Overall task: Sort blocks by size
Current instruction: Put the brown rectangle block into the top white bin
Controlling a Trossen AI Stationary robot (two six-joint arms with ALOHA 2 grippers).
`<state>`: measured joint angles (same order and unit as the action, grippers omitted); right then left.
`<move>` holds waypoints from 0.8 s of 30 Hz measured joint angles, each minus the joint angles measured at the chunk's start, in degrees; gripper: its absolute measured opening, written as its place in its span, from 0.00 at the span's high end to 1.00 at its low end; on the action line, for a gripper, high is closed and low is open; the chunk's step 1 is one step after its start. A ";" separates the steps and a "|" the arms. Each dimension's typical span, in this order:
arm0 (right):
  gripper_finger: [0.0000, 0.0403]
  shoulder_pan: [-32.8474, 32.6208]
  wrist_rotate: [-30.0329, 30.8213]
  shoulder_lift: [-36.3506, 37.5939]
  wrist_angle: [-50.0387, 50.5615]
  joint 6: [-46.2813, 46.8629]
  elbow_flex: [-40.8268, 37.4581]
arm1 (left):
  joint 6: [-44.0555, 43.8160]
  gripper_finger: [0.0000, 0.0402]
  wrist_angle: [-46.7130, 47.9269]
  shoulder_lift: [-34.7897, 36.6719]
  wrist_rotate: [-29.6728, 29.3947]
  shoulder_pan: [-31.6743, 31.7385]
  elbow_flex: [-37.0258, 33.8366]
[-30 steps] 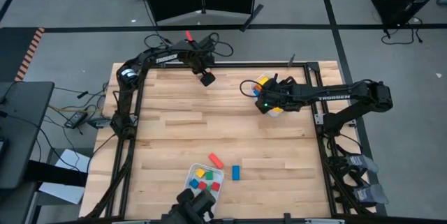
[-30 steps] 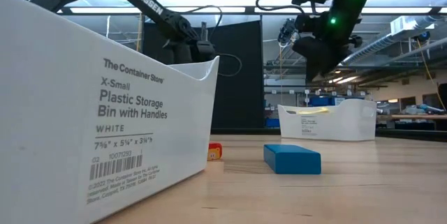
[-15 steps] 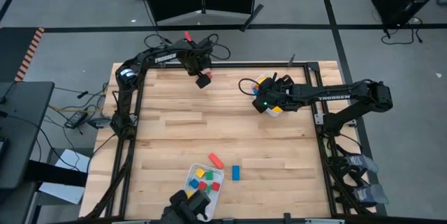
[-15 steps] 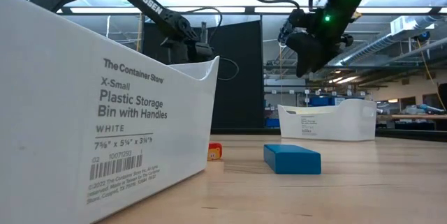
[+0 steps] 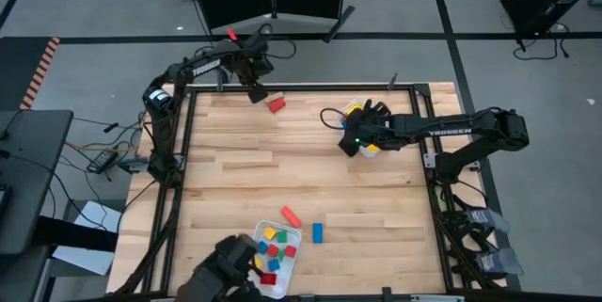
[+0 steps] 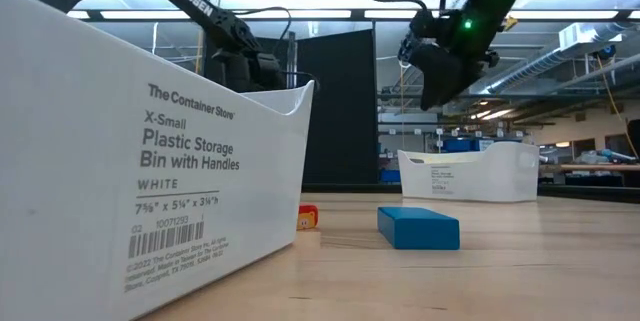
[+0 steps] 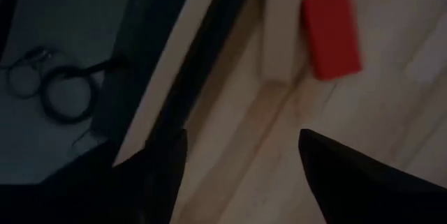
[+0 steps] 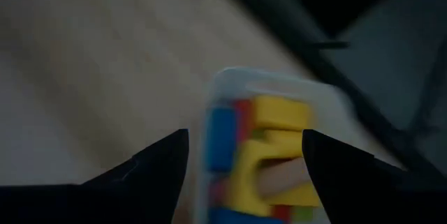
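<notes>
My left gripper [image 5: 256, 93] hangs at the tabletop's [image 5: 235, 180] far edge, jaws spread and empty, a red block [image 5: 276, 105] lying just beside it. My right gripper [image 5: 356, 142] hovers near the far tray [image 5: 369, 149], jaws spread, nothing between them. I judge the next move is fetching the red block at the far edge. Block sizes inside either tray are hard to make out.

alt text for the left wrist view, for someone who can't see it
A red block lies beside a plain wooden one on the wooden table near its dark edge frame, ahead of the left gripper, whose two dark fingers stand apart and hold nothing.
</notes>
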<state>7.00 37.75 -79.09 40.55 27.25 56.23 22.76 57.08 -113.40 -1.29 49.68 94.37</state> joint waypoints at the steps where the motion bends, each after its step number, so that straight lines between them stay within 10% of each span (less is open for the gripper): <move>1: 0.28 -0.33 -2.54 -0.09 -0.69 -1.49 0.00 | -0.04 0.32 -0.39 0.00 1.95 0.41 0.00; 7: 0.29 -6.31 -13.49 -1.55 -6.11 -8.67 -1.21 | -0.17 0.45 -1.67 0.00 12.47 2.66 -0.79; 24: 0.29 -11.52 -10.74 -2.01 -13.12 -10.22 -1.46 | 22.78 0.44 -4.70 -0.02 0.78 -0.67 -7.27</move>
<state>-4.52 27.00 -81.10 27.43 17.03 54.76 45.54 52.38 -113.43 -0.51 49.01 87.10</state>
